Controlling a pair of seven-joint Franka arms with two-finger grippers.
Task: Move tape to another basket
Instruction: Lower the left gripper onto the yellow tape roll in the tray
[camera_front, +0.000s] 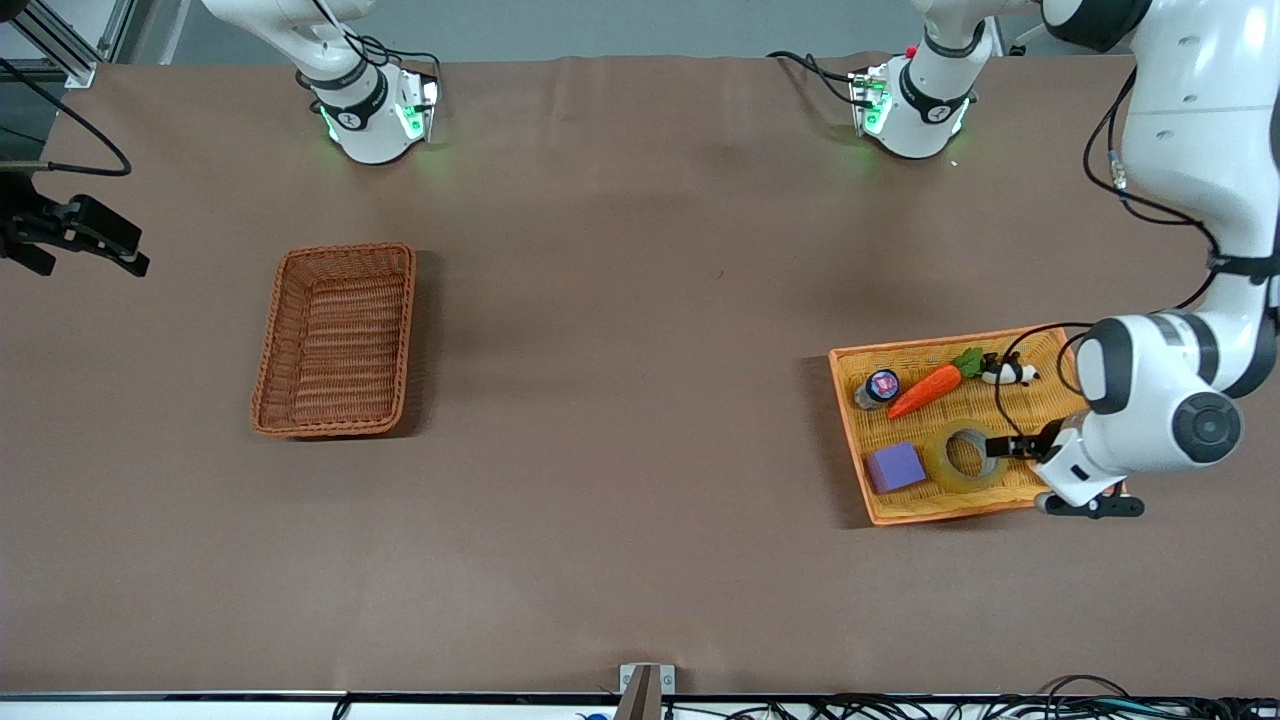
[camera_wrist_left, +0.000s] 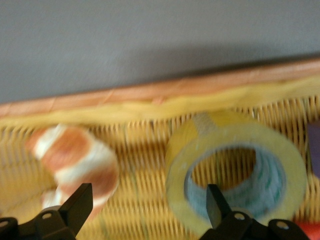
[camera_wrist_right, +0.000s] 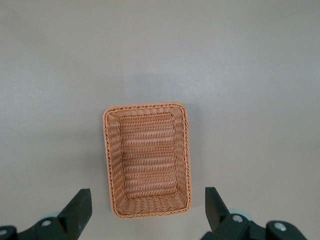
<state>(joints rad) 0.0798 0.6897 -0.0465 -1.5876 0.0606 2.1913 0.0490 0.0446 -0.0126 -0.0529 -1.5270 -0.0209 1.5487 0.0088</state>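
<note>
While the left gripper (camera_wrist_left: 145, 200) holds its fingers wide, one above the tape (camera_wrist_left: 235, 172), that light, stiff, slippery ring wants a pinch across its wall — the right gripper (camera_wrist_right: 145, 202) waits, wide too, over the basket (camera_wrist_right: 147, 159).

Tape (camera_front: 964, 458) in tray (camera_front: 850, 362), beside block (camera_front: 894, 467); basket (camera_front: 336, 341) toward right arm's end.

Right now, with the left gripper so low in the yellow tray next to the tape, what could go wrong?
1. The left gripper is open beside the tape, with one finger in front of the ring; a shallow grip may let the roll slip out.
2. The purple block lies right beside the tape and could be pushed.
3. The orange-and-white item sits close to the other finger and might be caught.
4. The basket is at the right arm's end, a long carry.
</note>
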